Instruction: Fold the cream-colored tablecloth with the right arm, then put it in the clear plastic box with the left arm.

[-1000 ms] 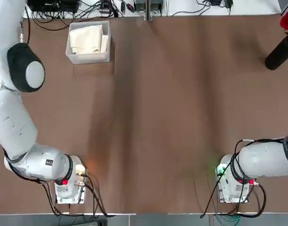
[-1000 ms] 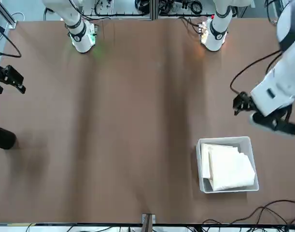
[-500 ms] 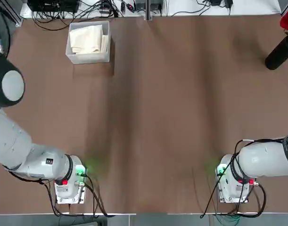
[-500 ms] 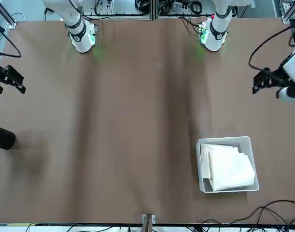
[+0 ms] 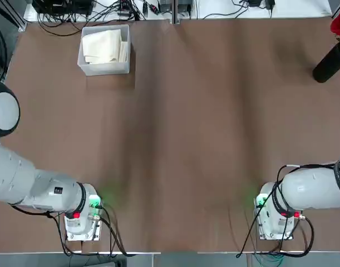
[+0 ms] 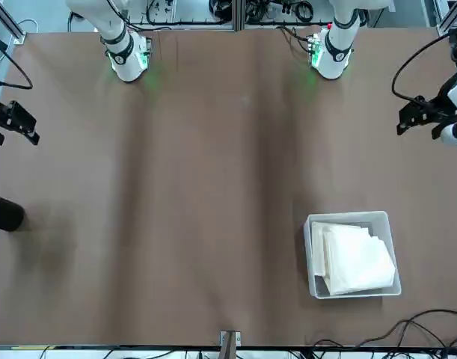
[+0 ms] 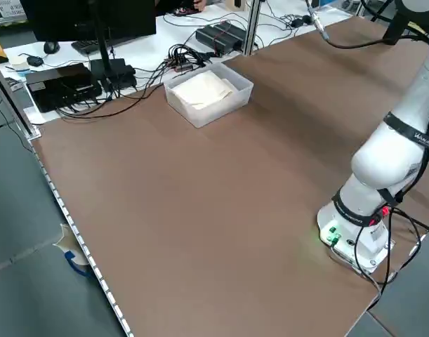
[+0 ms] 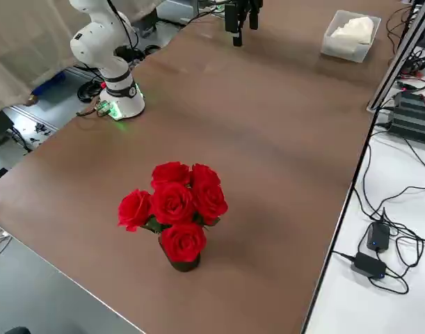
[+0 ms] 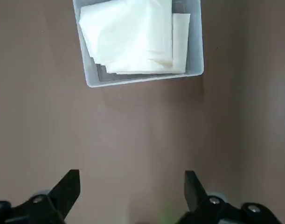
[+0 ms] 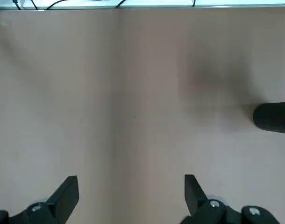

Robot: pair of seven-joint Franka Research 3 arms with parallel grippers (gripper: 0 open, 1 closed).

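A: Where's the cream-colored tablecloth (image 5: 104,45)?

B: Folded inside the clear plastic box (image 5: 104,68). The left gripper (image 9: 131,196) has backed away from it, fingers spread and empty.

A: And the right gripper (image 10: 131,198)?

B: Parked, fingers apart. The task looks finished.

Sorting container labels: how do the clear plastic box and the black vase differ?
The clear plastic box is square, pale and translucent; the black vase is round, dark and opaque. The box holds the folded cream tablecloth; the vase holds red roses. The box is on the robot's far left, the vase far right. Both stand upright on the table.
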